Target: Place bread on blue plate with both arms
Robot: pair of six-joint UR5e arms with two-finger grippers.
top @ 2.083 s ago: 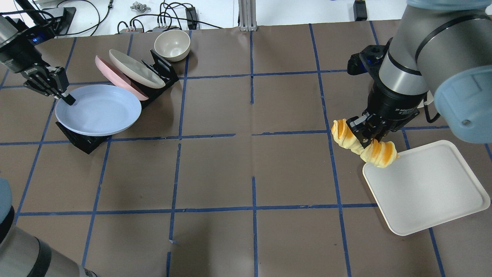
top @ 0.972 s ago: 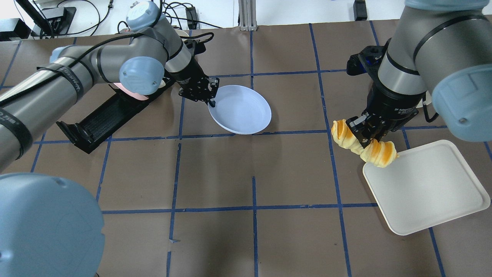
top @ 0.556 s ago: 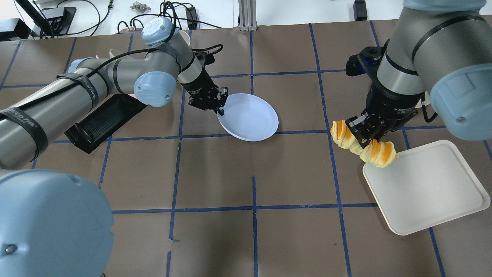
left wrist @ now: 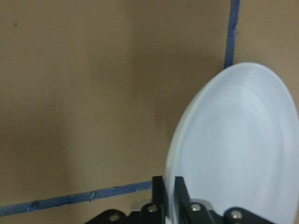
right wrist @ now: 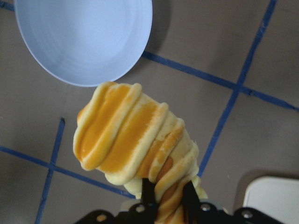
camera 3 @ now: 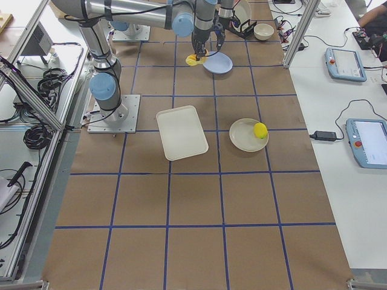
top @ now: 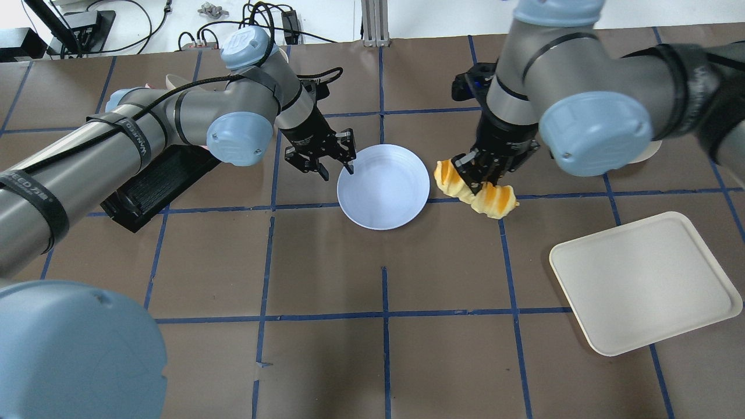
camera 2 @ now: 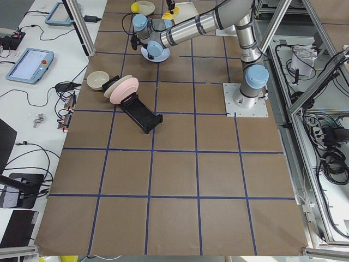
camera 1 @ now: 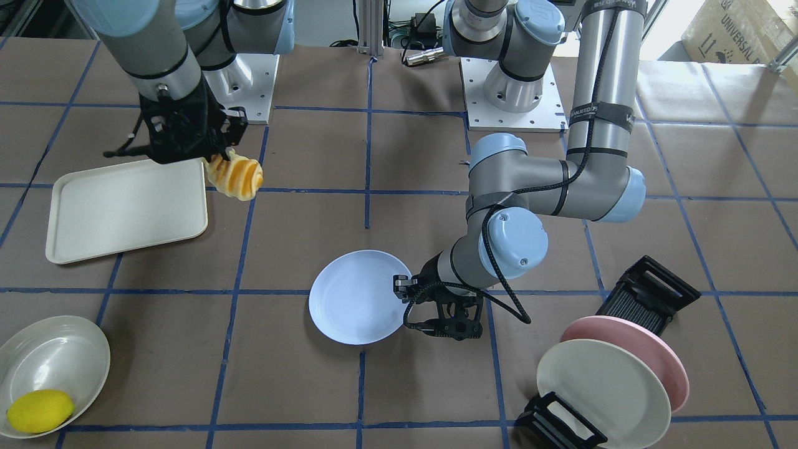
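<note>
Brown tabletop (top: 326,273) now bore the plate (top: 384,192), laid flat; left claw (top: 337,173) straddled its rim, grip unclear. Right claw (top: 478,185), clamped on the bread (top: 497,201), had swung beside the plate: only placing remained.

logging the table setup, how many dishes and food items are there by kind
plates: 3 (blue plate, pink plate, cream plate)
bowls: 2 (small bowl, wide bowl)
tray: 1
bread: 1
lemon: 1
total: 8
</note>
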